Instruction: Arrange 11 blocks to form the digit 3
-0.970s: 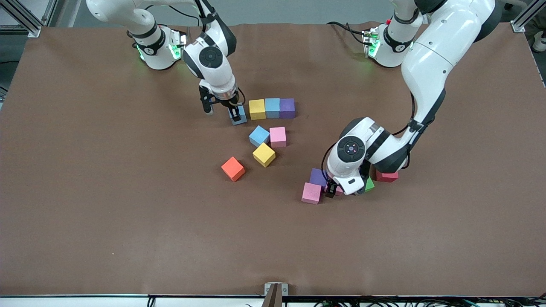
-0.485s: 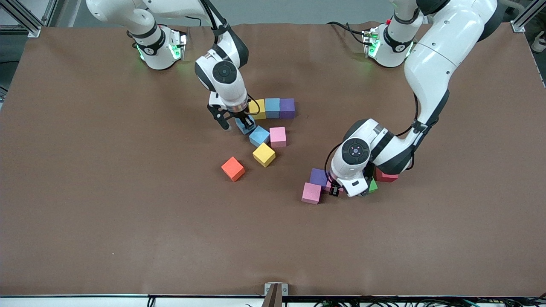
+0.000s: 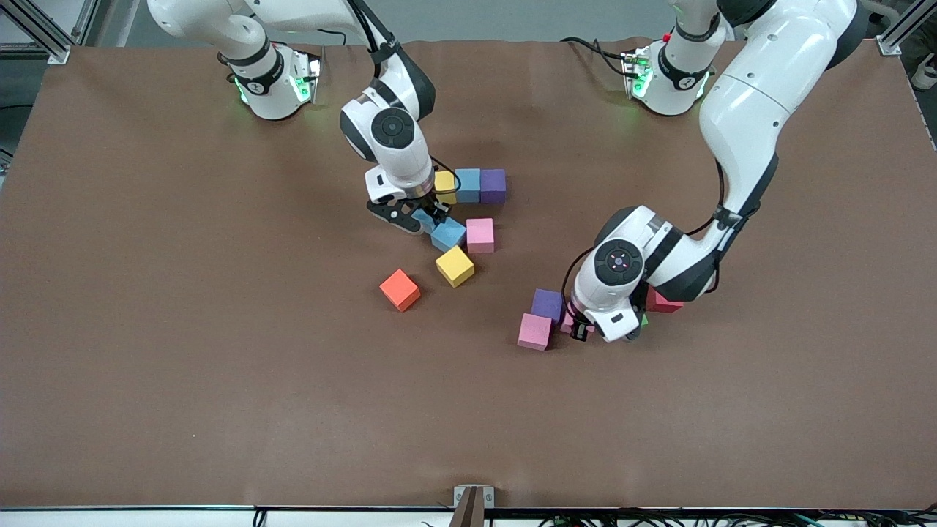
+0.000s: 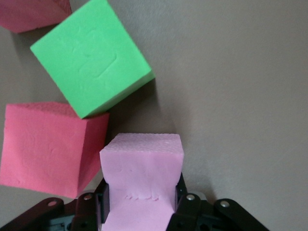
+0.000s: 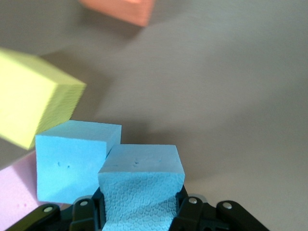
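Front view hides both grips under the wrists, but the left wrist view shows the left gripper (image 4: 139, 204) clamped on a pink block (image 4: 142, 163) beside the green cube (image 4: 91, 62), and the right wrist view shows the right gripper (image 5: 139, 207) clamped on a light blue block (image 5: 142, 178) touching another light blue block (image 5: 72, 159).

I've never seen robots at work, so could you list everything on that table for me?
light blue cubes: three; row, loose, held
pink cubes: three; mid-table, nearest camera, held
yellow cubes: two; row, loose
purple cubes: two; row, beside pink
orange cube: one
red cube: at least one, under left arm
green cube: one, beside red
table: brown
right gripper: shut on light blue
left gripper: shut on pink
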Controlling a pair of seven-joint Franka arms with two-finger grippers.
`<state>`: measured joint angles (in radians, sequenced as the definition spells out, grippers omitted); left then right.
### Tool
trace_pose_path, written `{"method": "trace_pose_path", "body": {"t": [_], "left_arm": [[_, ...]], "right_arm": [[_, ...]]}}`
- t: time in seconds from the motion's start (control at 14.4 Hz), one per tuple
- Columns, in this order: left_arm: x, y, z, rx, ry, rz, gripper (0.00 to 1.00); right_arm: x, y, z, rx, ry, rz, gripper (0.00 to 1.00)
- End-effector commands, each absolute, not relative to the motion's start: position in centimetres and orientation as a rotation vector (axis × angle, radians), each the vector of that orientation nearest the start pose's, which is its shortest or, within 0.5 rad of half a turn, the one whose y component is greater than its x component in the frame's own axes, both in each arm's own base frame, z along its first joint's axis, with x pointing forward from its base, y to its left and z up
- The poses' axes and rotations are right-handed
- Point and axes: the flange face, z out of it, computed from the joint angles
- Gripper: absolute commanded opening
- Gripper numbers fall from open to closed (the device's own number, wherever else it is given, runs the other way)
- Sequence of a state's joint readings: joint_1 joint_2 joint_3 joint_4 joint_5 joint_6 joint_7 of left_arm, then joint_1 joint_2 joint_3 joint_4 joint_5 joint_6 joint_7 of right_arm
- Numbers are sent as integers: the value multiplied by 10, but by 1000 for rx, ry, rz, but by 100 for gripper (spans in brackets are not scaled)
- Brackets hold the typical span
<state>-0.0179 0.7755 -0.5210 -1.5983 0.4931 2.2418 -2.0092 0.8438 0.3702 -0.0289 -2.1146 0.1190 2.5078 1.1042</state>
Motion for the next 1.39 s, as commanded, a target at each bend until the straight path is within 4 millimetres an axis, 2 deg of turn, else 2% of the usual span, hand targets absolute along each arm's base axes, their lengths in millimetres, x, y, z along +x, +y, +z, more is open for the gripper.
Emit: {"method": "trace_pose_path", "body": {"t": [0.0,0.28,0.42,0.69,0.76,0.83,0.97,1.32], "left_arm": [[625,-295,237,-2519,-1865,-69,34],[631,-281,260,-2519,-1921,-8,33],[630,-281,260,-2507,-1919,-1,33],[629,-283,271,-2513,-1908,-14,31],[630,-283,275,-2515,-1910,-22,31],[630,-284,278,-2517,-1909,-25,31],[634,-283,286,-2500,-1909,-27,31],[637,-285,297,-2496,-1915,-26,30]], "right_arm": [[401,433,241,-3055,356,55,0],[427,471,251,-3063,372,92,0],[432,477,254,-3073,377,112,0],[429,467,251,-3102,334,136,0],[425,459,244,-3112,318,145,0],[423,452,251,-3106,302,136,0],[418,439,251,-3112,274,141,0],[403,438,237,-3114,181,126,0]]}}
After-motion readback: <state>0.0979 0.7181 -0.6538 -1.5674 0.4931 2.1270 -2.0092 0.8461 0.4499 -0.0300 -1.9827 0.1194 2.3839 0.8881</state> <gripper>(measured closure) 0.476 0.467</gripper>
